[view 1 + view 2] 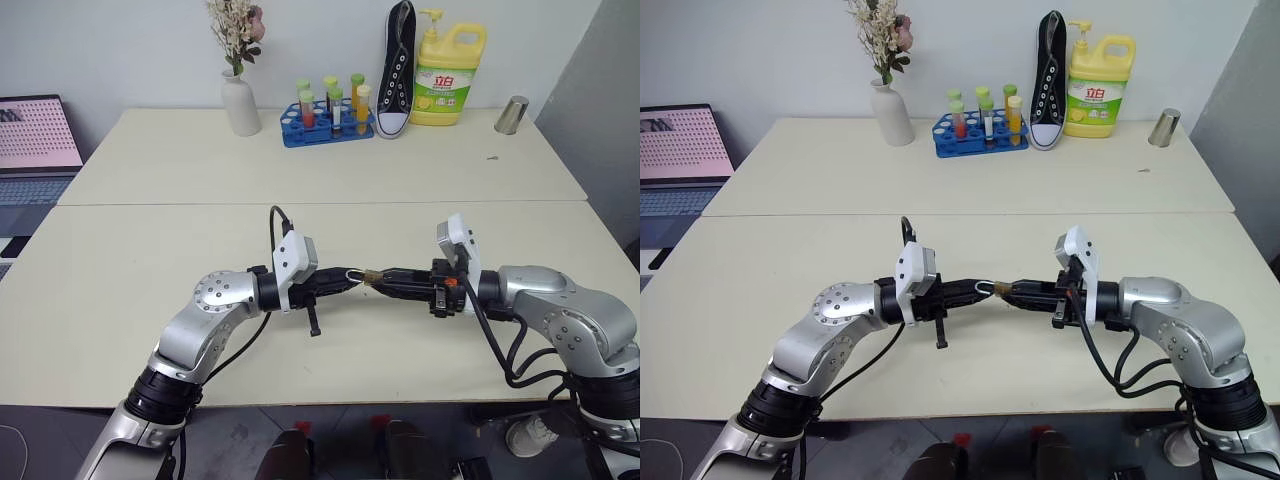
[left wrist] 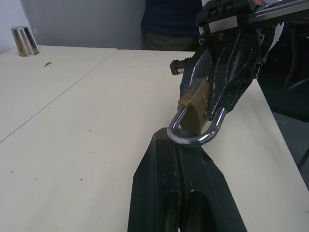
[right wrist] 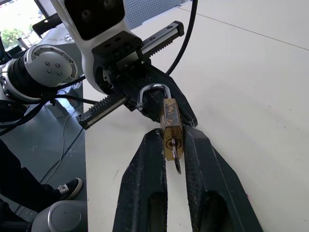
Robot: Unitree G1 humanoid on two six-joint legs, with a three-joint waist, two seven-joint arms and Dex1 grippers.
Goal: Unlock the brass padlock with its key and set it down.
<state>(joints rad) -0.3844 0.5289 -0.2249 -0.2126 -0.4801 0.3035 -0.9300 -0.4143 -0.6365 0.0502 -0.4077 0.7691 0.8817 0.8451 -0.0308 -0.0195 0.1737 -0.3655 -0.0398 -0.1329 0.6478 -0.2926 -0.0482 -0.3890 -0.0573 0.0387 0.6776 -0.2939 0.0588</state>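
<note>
Both grippers meet above the middle of the near table (image 1: 120,300). My right gripper (image 1: 379,281) is shut on the body of the brass padlock (image 3: 171,126), a small gold block held between its fingertips (image 3: 150,145). A silvery sliver, the key (image 3: 177,166), sticks out of the padlock's keyhole end. The thin shackle (image 2: 193,139) points at my left gripper (image 1: 349,280), which is shut with the shackle's bend lying over its tips. In the right wrist view one shackle leg looks free of the body.
At the back of the far table stand a white vase (image 1: 240,105), a blue test-tube rack (image 1: 325,125), a black shoe (image 1: 398,70), a yellow detergent bottle (image 1: 450,75) and a metal cup (image 1: 512,115). A laptop (image 1: 35,140) sits at the left. A person (image 2: 169,24) stands at the right side of the table.
</note>
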